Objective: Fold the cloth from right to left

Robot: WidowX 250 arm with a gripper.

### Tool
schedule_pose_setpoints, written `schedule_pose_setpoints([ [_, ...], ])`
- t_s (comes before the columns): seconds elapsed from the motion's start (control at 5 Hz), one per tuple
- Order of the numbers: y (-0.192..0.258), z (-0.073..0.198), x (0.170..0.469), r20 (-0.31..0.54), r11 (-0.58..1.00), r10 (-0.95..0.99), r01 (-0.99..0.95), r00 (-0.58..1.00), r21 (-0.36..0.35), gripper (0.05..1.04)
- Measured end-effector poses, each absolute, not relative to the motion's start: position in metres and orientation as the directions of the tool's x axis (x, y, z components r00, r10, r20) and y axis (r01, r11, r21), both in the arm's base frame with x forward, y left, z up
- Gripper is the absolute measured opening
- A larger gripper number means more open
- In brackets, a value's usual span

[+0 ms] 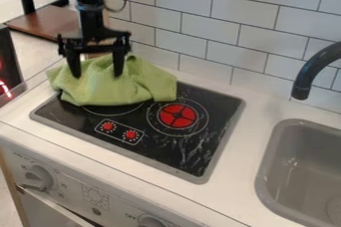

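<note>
Hanging over the left part of the green cloth (100,90), the pincer (97,75) is open, its two fingers (118,64) set wide apart, with fabric between them but not pinched. The cloth lies crumpled beneath and around it, spilling from the black stove top (206,144) onto the worktop (27,114) on the pincer's left. A loose flap spreads to the pincer's right, near the red burner (177,116).

The likeliest trouble is a bad grip. The right edge, which the fold calls for, seems to lie well aside from the pincer, so closing here would probably gather a thick wad from the left part and drag the whole cloth along. Stacked creases could also slip out of a shallow pinch, or hide a lower layer that stays behind. Pulled too far left, the fabric might slide off the worktop's edge, since the glossy stove top probably offers little friction.
</note>
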State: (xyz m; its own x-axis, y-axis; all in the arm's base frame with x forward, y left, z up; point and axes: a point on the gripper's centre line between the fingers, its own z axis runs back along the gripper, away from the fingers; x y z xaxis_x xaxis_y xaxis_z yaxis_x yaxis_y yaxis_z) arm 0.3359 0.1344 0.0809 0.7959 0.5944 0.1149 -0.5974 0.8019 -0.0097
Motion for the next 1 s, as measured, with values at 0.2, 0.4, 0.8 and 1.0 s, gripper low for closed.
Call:
schedule_pose_setpoints([
  [0.2,0.13,0.111,0.339,0.131,0.808,0.588,-0.588,0.798,-0.044,0.999],
  [0.4,0.125,0.143,0.339,0.163,0.817,0.576,-0.572,0.801,-0.078,0.999],
  [0.8,0.124,0.157,0.34,0.165,0.847,0.531,-0.525,0.831,-0.082,0.999],
  [1.0,0.124,0.157,0.34,0.165,0.847,0.531,-0.525,0.831,-0.082,0.999],
])
